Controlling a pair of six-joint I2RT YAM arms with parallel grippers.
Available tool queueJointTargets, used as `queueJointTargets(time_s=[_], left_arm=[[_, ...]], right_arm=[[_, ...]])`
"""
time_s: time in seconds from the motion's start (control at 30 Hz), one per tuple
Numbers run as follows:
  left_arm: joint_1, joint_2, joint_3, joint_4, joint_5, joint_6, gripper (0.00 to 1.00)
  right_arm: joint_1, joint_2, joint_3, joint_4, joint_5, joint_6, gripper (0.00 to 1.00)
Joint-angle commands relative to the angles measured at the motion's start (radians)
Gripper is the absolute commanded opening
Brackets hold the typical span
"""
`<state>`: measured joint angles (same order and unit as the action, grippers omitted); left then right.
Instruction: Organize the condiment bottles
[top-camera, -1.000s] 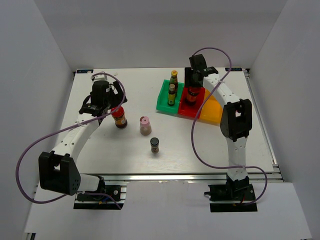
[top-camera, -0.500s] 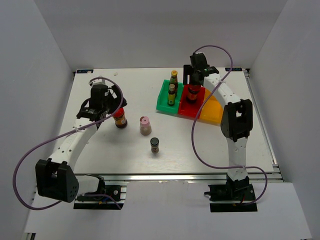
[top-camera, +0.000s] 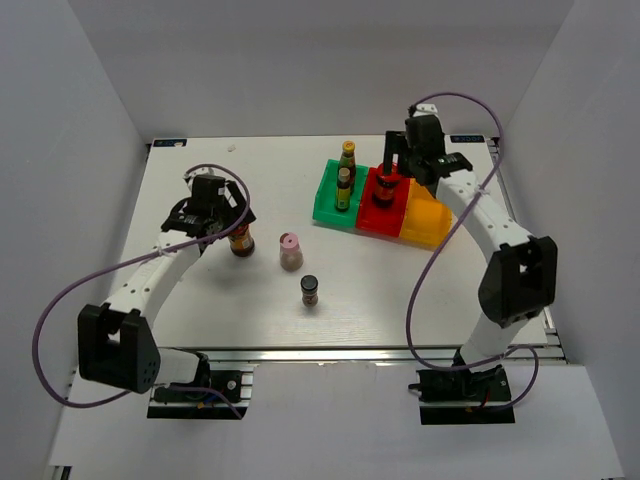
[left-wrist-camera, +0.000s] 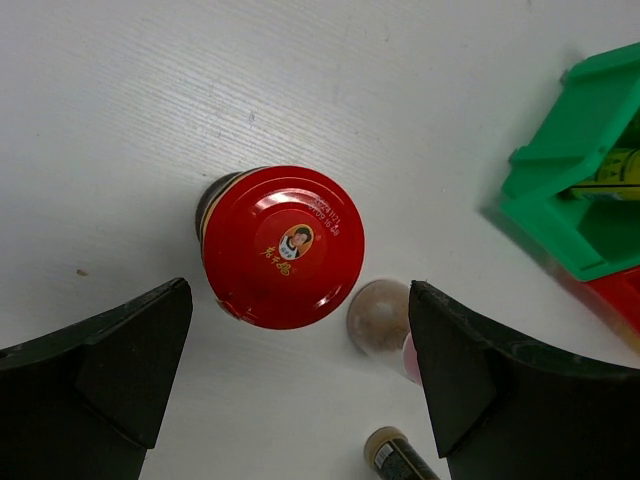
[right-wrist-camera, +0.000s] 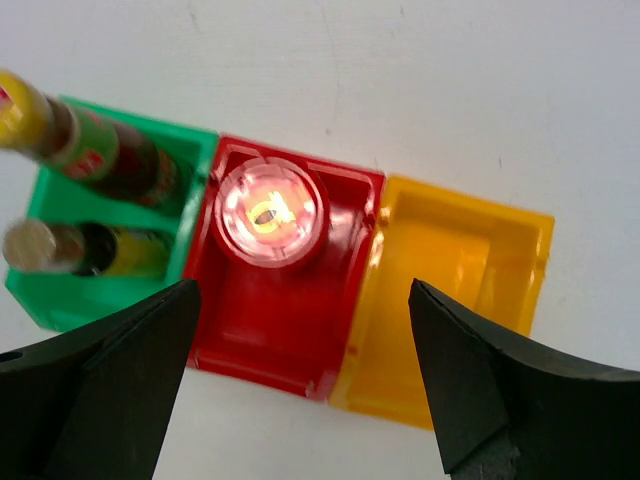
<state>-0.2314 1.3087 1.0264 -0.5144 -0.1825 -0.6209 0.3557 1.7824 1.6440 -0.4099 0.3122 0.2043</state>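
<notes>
**Top external view.** The left gripper (top-camera: 228, 222) hangs spread over a red-lidded jar (top-camera: 240, 241) standing on the table (top-camera: 200, 300), left of centre. The pink-lidded jar (top-camera: 290, 251) is just to its right, and the black-lidded jar (top-camera: 310, 290) stands nearer. At the far right, two slim bottles (top-camera: 345, 172) stand in the green bin (top-camera: 325, 205) and a second red-lidded jar is in the red bin (top-camera: 378, 222). The orange bin (top-camera: 425, 222) holds nothing. The right gripper (top-camera: 394, 163) hovers above the red bin, holding nothing. Risk: if the left arm carries its jar to the bins while the right arm is over them, the two arms may collide.

**Left wrist view.** Both fingers (left-wrist-camera: 100, 380) stand wide apart and clear of the red lid (left-wrist-camera: 283, 247), which sits only partly between their tips. Risks:
- Closing from this position would catch the lid off-centre, so the jar could tip or squirt out.
- A sideways shove would send the jar into the pink-lidded jar close by.

**Right wrist view.** The fingers (right-wrist-camera: 500, 390) are spread, and the binned jar (right-wrist-camera: 270, 210) stands free in the far half of the red bin. Risks:
- A careless retreat leftward could clip the slim bottles and topple them.
- A second jar must fit into the near half of the bin, so a poor drop could knock the first one over.
</notes>
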Motion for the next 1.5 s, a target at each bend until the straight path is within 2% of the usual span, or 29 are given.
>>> queueJointTargets(time_s=[0.0, 0.2, 0.47, 0.6, 0.77, 0.87, 0.9, 1.0, 1.03, 1.1, 1.13, 1.33, 1.47], left_arm=[[-0.013, 0.050, 0.035, -0.015, -0.026, 0.009, 0.98], [-0.014, 0.087, 0.058, -0.024, -0.089, 0.006, 0.98], [-0.025, 0.159, 0.106, -0.029, -0.116, 0.015, 0.97], [-0.028, 0.187, 0.121, -0.030, -0.107, 0.020, 0.93], [-0.032, 0.201, 0.132, -0.041, -0.121, 0.012, 0.83], [-0.040, 0.210, 0.142, -0.047, -0.123, 0.015, 0.69], [-0.045, 0.212, 0.150, -0.047, -0.120, 0.018, 0.59], [-0.058, 0.224, 0.185, -0.067, -0.121, 0.029, 0.49], [-0.065, 0.222, 0.193, -0.072, -0.129, 0.032, 0.43], [-0.075, 0.216, 0.216, -0.073, -0.135, 0.038, 0.39], [-0.078, 0.207, 0.225, -0.075, -0.129, 0.046, 0.32], [-0.089, 0.141, 0.293, -0.021, -0.107, 0.085, 0.28], [-0.103, 0.127, 0.336, 0.030, -0.043, 0.116, 0.24]], right_arm=[[-0.001, -0.102, -0.166, 0.063, 0.050, 0.035, 0.90], [0.000, -0.302, -0.407, 0.080, 0.122, 0.101, 0.89], [-0.001, -0.504, -0.553, 0.091, 0.142, 0.153, 0.89], [-0.001, -0.535, -0.572, 0.074, 0.165, 0.156, 0.89], [-0.001, -0.574, -0.589, 0.063, 0.241, 0.161, 0.89], [-0.001, -0.594, -0.602, 0.052, 0.269, 0.168, 0.89], [-0.001, -0.598, -0.615, 0.054, 0.269, 0.168, 0.89], [-0.001, -0.626, -0.638, 0.066, 0.283, 0.168, 0.89], [0.000, -0.629, -0.641, 0.068, 0.292, 0.165, 0.89], [-0.001, -0.636, -0.645, 0.068, 0.300, 0.162, 0.89], [0.000, -0.637, -0.648, 0.068, 0.301, 0.162, 0.89], [-0.001, -0.649, -0.661, 0.069, 0.309, 0.161, 0.89], [-0.001, -0.657, -0.674, 0.082, 0.312, 0.159, 0.89]])
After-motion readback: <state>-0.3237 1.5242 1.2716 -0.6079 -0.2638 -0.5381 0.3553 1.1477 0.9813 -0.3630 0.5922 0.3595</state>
